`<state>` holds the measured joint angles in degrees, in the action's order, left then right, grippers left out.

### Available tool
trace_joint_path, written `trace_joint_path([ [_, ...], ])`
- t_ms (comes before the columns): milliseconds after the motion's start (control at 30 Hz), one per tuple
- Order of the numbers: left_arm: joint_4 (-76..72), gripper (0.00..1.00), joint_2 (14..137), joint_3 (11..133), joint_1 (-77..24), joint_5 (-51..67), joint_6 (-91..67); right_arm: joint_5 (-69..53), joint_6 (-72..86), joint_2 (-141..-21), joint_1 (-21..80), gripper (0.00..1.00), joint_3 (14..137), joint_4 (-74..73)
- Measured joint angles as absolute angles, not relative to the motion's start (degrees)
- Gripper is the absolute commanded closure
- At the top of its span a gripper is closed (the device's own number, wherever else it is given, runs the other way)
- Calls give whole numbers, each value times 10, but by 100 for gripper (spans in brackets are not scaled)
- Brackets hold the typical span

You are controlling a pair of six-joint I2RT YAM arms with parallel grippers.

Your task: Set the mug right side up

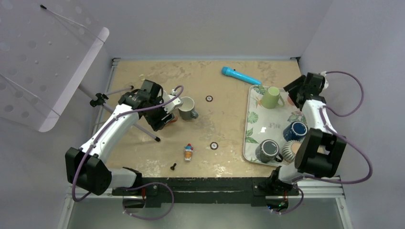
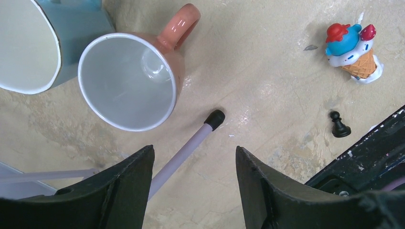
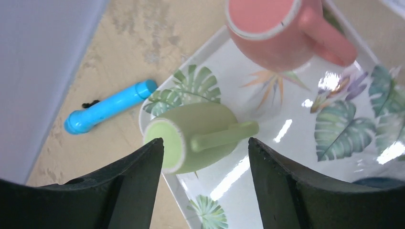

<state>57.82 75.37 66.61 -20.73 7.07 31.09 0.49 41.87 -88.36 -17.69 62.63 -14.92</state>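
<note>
A salmon mug (image 2: 126, 81) stands mouth up on the table beside a grey-blue mug (image 2: 28, 43), which is also mouth up. My left gripper (image 2: 195, 149) is open and empty just short of the salmon mug; in the top view the left gripper (image 1: 162, 119) covers most of that mug. On the leaf-print tray (image 3: 334, 138) a green mug (image 3: 200, 138) and a pink mug (image 3: 267, 28) both show their bases. My right gripper (image 3: 205, 140) is open and empty near the green mug (image 1: 272, 98).
A tripod leg with a black tip (image 2: 215, 117) runs under the left gripper. An ice-cream toy (image 1: 189, 151) and a black pawn (image 1: 173, 166) lie near the front. A blue tube (image 1: 240, 75) lies at the back. Two dark mugs (image 1: 268, 150) sit on the tray's near end.
</note>
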Motion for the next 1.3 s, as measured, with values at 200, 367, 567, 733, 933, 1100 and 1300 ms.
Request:
trace_joint_path([
  [200,569,33,748,658,-207,73,311,10,301,-781,-176,28,603,-68],
  [367,564,33,740,651,-207,74,312,26,176,-719,-176,11,489,63],
  [567,562,33,719,645,-207,92,315,17,35,-730,-176,2,416,169],
  [733,560,33,699,636,-207,112,322,4,-60,-736,-180,5,411,254],
  [933,558,32,684,630,-207,135,322,-162,-259,-746,-210,8,405,255],
  [1100,556,32,667,629,-207,136,323,-256,-393,-752,-244,19,416,159],
  [1300,553,32,663,629,-207,137,323,-327,-517,-785,-251,26,470,45],
])
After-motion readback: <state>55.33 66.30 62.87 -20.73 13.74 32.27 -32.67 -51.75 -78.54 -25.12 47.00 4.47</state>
